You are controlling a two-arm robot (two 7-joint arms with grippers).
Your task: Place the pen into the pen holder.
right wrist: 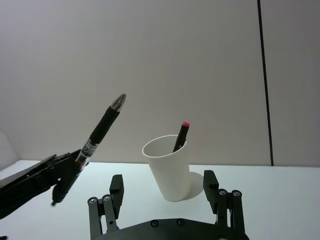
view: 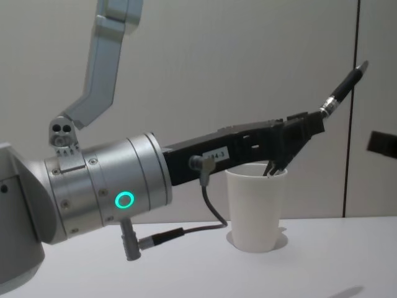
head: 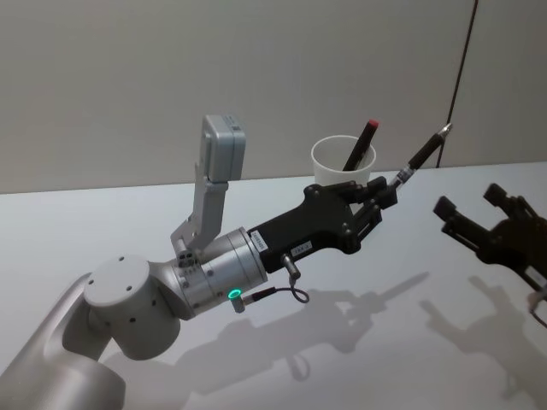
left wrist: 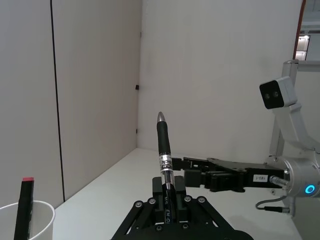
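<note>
Mid-carry: left gripper [head: 389, 193] clamps pen [head: 423, 155] near cup [view: 254, 211] (marker [head: 363, 143] inside). Nxt you hold it still while right gripper moves. Right gripper [head: 468, 202] moving at right, fingers spread.

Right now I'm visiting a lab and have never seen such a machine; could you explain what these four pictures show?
This is a robot with two arms, each ending in a two-fingered gripper. One picture looks down from its head, one looks across from its chest, and two come from cameras on its wrists. On the white table stands the pen holder, a white paper cup, with a red-capped marker in it. The left gripper is shut on a black pen, held tilted in the air near the cup, point upward. The right gripper hovers open and empty farther right.
</note>
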